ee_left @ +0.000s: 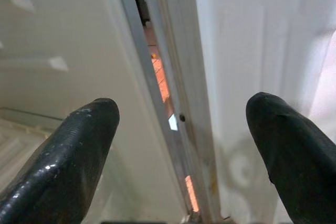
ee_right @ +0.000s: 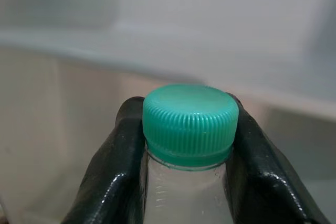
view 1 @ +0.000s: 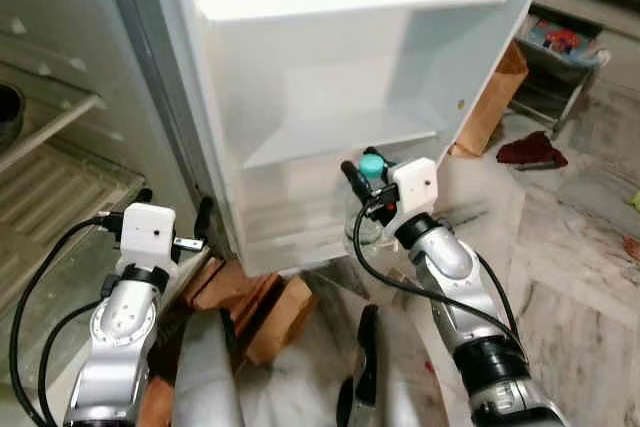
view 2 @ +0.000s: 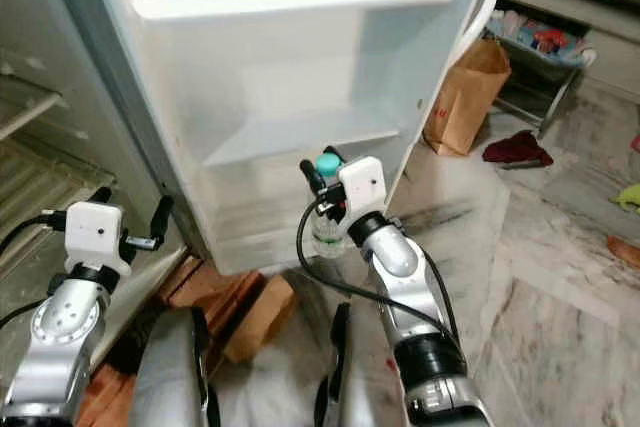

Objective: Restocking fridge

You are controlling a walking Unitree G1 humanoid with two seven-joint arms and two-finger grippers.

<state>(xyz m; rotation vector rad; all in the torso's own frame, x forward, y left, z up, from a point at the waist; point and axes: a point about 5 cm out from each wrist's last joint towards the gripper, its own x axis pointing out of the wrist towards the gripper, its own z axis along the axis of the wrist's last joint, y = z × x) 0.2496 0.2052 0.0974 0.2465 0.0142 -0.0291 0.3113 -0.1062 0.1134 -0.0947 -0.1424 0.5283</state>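
A clear plastic bottle [view 1: 363,215] with a teal ribbed cap [ee_right: 189,124] hangs upright in front of the lowest shelf of the open fridge door [view 1: 330,97]. My right gripper [view 1: 362,175] is shut on the bottle's neck just under the cap, its black fingers [ee_right: 113,166] pressing both sides. My left gripper [view 1: 172,217] is open and holds nothing; it is low by the door's hinge edge, between the fridge body and the door. In the left wrist view its two fingertips [ee_left: 68,150] stand wide apart before the hinge gap.
The fridge interior with wire shelves [view 1: 50,187] is on the left. Brown blocks lie on the floor under the door. A paper bag [view 1: 492,97] stands right of the door, with a red cloth [view 1: 530,150] on the marble floor.
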